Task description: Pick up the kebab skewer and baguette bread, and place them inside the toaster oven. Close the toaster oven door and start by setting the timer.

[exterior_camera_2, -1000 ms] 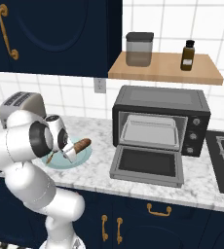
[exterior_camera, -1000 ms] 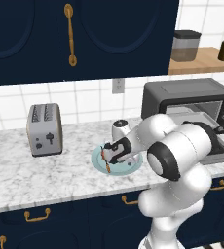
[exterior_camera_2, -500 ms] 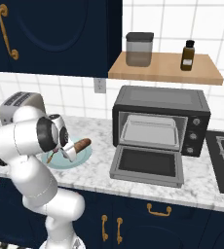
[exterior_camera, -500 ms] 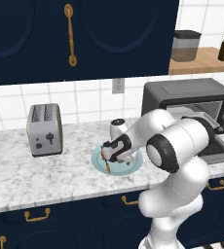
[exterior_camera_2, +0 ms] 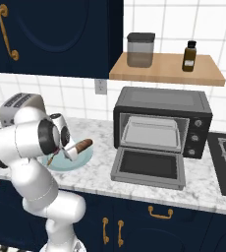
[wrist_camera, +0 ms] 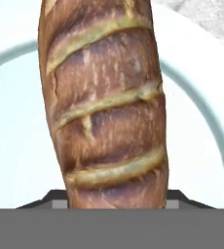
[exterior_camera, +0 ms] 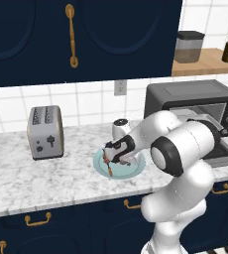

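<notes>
Since the earlier frames, the arm [exterior_camera: 180, 149] has risen slightly over the plate [exterior_camera: 134, 171], starting to lift the baguette. Base cameras have not shifted; the counter [exterior_camera: 46, 173], toaster [exterior_camera: 45, 132] and oven [exterior_camera_2: 162, 120] sit at the same places in both base views.

1. Oven: stands at the right end of the counter, well apart from the plate. Its door [exterior_camera_2: 149, 168] lies folded down and open, with the rack [exterior_camera_2: 152, 135] exposed and nothing on it.

2. Plate: pale blue, on the counter between toaster and oven.

3. Baguette [wrist_camera: 104, 102]: held in the gripper, just being lifted off the plate. In the hand view it runs straight up from between the two dark finger tips, crust close to the lens. In the right base view one end projects from the hand [exterior_camera_2: 83, 144].

4. Skewer [exterior_camera: 107, 163]: lies on the plate just beside the gripper, its stick end pointing over the near rim.

5. Gripper: jaws straddle the baguette and are closed on it.

Judgement: the step in hand is the lifting of the baguette. Neither food item is in the oven yet; door closing and timer setting remain.
</notes>
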